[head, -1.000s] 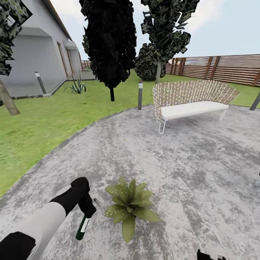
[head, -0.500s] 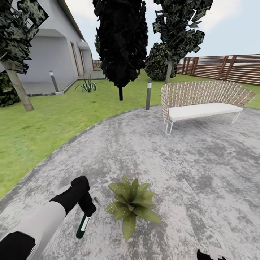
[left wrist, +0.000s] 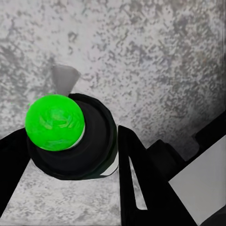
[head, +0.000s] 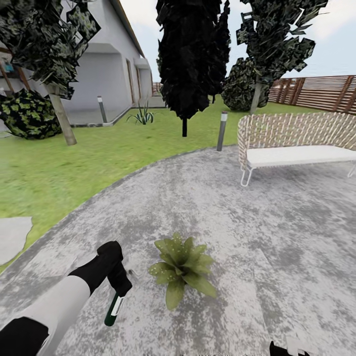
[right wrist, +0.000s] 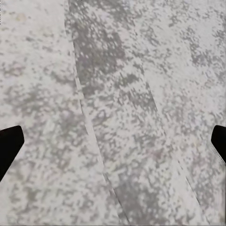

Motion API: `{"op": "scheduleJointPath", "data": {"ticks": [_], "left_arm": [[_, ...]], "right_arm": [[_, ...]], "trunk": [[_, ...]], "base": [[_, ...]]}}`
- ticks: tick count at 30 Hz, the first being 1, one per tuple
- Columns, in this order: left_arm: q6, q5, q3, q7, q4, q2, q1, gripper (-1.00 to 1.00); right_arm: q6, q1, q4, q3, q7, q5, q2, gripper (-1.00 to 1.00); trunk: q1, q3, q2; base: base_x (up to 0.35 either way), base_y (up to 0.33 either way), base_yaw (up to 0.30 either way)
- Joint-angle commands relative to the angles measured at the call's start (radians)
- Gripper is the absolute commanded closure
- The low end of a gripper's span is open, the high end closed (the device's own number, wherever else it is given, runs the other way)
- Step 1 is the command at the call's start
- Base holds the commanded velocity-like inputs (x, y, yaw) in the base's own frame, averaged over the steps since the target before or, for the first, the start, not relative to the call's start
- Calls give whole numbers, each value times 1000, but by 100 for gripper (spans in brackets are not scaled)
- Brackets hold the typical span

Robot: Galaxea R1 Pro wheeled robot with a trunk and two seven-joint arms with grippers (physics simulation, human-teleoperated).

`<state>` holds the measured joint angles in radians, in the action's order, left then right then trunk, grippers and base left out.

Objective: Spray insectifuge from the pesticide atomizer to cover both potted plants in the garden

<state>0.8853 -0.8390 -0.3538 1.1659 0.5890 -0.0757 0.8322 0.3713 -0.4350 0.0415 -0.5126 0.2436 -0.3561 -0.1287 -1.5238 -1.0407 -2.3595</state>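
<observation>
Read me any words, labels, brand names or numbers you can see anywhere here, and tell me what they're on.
None can be read.
The pesticide atomizer, held in the left gripper, has a white patch on its dark green body: too small and blurred to tell whether it carries text.
Its green top is plain.
The house wall, bench and fence show no signs.
</observation>
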Motion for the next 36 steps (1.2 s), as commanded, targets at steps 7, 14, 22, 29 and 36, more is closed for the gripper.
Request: {"op": "scheduleJointPath", "data": {"ticks": [7, 14, 22, 29, 36], "left_arm": [[6, -8, -4, 9, 2, -1, 1, 100], [6, -8, -4, 8, 2, -2, 1, 100], [9, -8, -2, 8, 0, -8, 1, 100], [64, -11, -1, 8, 3, -3, 1, 100], [64, -12, -2, 8, 19, 36, 4, 100]], "right_arm": [[3, -1, -2, -7, 3, -11, 1, -100], [3, -1, -2, -7, 3, -11, 1, -100], [3, -1, -2, -7, 3, -11, 1, -100], [4, -1, -2, -7, 3, -10, 1, -100], [3, -1, -2, -7, 2, -10, -6, -100]], "trunk": [[0, -5, 0], [0, -13, 0], [0, -17, 0], [0, -17, 0], [0, -17, 0]], "base": [[-122, -256, 261], [-94, -242, 197], [-9, -25, 66], [0, 0, 140], [86, -60, 72]]}}
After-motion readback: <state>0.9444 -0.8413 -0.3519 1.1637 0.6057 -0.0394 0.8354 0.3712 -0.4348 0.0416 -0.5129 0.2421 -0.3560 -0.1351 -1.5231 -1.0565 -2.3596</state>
